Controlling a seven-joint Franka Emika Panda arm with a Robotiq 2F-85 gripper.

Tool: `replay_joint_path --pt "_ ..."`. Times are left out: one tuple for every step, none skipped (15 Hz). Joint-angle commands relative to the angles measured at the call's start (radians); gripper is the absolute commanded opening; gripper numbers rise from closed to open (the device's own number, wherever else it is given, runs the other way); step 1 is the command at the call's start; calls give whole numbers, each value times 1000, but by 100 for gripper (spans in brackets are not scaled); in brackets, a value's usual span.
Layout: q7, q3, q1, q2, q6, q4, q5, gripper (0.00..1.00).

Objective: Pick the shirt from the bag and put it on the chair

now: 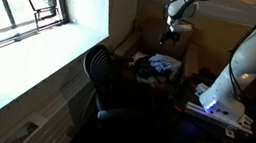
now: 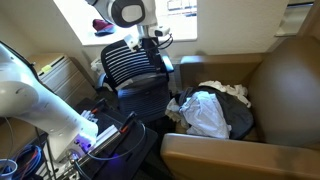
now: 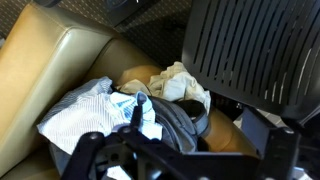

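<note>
A white and light-blue shirt lies half out of a dark grey bag on the brown leather seat, with a cream cloth behind it. The shirt and bag show in an exterior view, and the bag with clothes in both. The black mesh chair stands beside the seat. My gripper is open and empty and hangs above the bag; it shows in both exterior views.
The brown leather armchair has thick arms around the bag. My white base stands on a stand with cables. A window and wide sill lie behind the chair.
</note>
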Motion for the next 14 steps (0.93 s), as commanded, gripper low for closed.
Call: replay_joint_path --pt "8 8 9 -22 15 -17 -18 100" --pt "64 4 8 -10 61 -26 -84 100" --pt "121 -6 0 28 99 -18 -135 100" --pt "204 -31 -20 89 160 -9 -194 100" --pt "248 -55 -33 126 191 0 -217 100" --pt "283 -89 -48 183 241 15 -234 100" --pt "317 -122 -53 227 271 31 -241 100" --pt "325 -154 -60 285 282 60 -214 100" --pt "297 -176 -74 346 273 94 -170 100" --pt "284 -174 -27 232 257 21 -189 100" --pt "273 -196 -30 272 265 36 -183 100" --pt "271 -201 -28 283 268 41 -182 100" --pt "273 -199 -23 278 268 41 -183 100" --pt "240 -203 -9 236 321 -1 -227 100"
